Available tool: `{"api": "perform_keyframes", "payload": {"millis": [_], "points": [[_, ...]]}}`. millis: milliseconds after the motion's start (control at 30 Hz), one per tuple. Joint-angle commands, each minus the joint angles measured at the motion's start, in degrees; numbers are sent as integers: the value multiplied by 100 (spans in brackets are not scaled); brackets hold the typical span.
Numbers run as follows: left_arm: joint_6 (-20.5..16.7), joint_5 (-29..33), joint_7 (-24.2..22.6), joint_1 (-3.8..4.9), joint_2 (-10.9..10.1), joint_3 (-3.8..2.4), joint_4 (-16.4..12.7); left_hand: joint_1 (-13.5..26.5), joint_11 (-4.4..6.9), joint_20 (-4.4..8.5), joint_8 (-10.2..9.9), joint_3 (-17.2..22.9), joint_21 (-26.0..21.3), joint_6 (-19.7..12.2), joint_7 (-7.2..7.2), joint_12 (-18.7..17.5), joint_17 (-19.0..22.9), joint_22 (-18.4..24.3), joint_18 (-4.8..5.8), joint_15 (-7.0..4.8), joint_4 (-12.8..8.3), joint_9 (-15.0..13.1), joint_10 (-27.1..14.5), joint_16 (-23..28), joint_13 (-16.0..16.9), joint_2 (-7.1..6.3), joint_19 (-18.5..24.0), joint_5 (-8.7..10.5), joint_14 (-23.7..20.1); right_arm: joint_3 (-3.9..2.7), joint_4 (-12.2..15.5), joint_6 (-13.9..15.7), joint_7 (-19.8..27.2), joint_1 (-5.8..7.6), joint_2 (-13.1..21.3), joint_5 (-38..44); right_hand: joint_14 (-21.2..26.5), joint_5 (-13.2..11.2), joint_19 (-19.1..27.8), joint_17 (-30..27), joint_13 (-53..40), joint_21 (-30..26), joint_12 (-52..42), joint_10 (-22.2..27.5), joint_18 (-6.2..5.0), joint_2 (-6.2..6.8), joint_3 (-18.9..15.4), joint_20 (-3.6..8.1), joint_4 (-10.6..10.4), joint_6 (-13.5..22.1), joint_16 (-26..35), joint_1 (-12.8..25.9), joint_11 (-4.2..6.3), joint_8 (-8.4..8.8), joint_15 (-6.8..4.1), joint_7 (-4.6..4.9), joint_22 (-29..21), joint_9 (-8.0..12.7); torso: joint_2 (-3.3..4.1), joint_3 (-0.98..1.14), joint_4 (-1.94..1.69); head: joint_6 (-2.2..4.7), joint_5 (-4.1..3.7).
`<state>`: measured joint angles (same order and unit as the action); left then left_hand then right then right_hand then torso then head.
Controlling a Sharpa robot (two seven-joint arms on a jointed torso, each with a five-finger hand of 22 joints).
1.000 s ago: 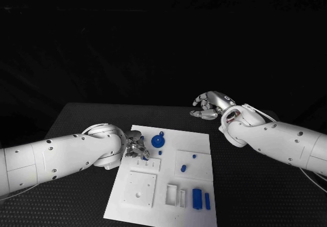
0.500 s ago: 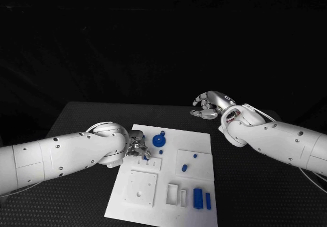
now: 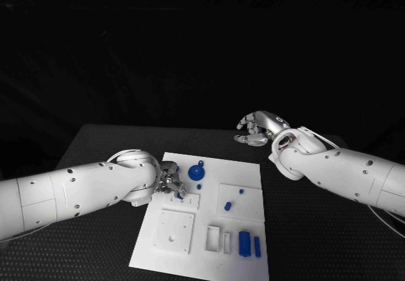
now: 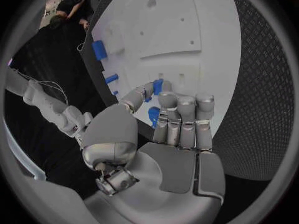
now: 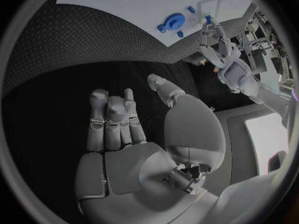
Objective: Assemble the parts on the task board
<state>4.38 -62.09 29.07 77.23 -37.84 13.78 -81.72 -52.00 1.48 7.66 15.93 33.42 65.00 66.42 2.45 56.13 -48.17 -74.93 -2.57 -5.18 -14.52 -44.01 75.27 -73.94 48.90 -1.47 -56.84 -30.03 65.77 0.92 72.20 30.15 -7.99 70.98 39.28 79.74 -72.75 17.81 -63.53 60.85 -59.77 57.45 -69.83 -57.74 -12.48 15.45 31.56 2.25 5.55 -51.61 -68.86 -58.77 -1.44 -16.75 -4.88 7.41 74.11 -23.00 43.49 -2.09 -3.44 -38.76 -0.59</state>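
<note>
Down in the head view: left hand (image 3: 171,186) over the task board (image 3: 244,175), at its edge nearest the left arm, fingers closed round a small blue part (image 3: 179,195) just beside the blue gear (image 3: 196,173). Right hand (image 3: 260,130) well beyond the board's far edge, holding nothing, fingers loosely curled. In the left wrist view: blue part (image 4: 157,86) pinched at the fingertips (image 4: 168,100) above the board (image 4: 206,30). In the right wrist view: right hand (image 5: 127,129) bare, fingers apart, board (image 5: 124,2) well off. Likely risk: part tilting in the pinch, jamming or dropping beside its hole.
</note>
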Motion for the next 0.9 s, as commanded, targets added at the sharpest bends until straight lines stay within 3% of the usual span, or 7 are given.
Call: {"api": "perform_keyframes", "payload": {"millis": [33, 267, 467, 900], "points": [[129, -30, -26, -3, 20, -4, -1, -4, 550, 802, 61, 262, 37, 377, -304, 15, 1, -103, -228, -735, -217, -558, 494, -8, -11, 76, -80, -509, 458, -3, 2, -76, -4, 2, -10, 66, -6, 24, -1, -7, 6, -20, -25, 21, -252, 0, -5, -24, 21, 26, 33, -34, -12, -24, 16, 63, 6, -7, -1, -4, -3, -23, -13], [67, -27, -63, -32, -8, -5, 1, 24, 551, 797, 77, 274, 33, 374, -306, -6, 13, -98, -228, -736, -215, -573, 472, 11, -28, 82, -63, -511, 437, -3, 10, -109, 7, 2, -16, 77, -6, 33, -1, -7, 8, -20, -26, 22, -252, -4, -3, -24, 25, 26, 33, -41, -12, -24, 16, 62, 7, -7, -2, -1, -6, -12, -35], [134, -24, -81, -43, 1, -5, 20, 38, 551, 795, 86, 284, 29, 369, -305, -23, 23, -96, -228, -733, -217, -581, 456, 26, -42, 82, -49, -514, 421, -3, 20, -138, 5, 2, -26, 116, -6, 44, -2, -7, 13, -21, -29, 24, -252, -26, 8, -25, 27, 13, 34, -54, -10, -33, 14, 59, 8, -10, 1, 4, 13, -7, -33], [144, 30, -130, -60, 55, -5, 73, 44, 551, 792, 93, 291, 26, 366, -305, -33, 29, -95, -228, -730, -217, -587, 448, 34, -51, 76, -39, -517, 412, -3, 36, -158, -9, 2, -26, 132, -8, 33, -4, -6, 21, -21, -35, 23, -252, -42, 31, -24, 44, 0, 34, -92, -4, -41, 9, 54, 10, -13, -6, 6, -6, -25, -55]]}}
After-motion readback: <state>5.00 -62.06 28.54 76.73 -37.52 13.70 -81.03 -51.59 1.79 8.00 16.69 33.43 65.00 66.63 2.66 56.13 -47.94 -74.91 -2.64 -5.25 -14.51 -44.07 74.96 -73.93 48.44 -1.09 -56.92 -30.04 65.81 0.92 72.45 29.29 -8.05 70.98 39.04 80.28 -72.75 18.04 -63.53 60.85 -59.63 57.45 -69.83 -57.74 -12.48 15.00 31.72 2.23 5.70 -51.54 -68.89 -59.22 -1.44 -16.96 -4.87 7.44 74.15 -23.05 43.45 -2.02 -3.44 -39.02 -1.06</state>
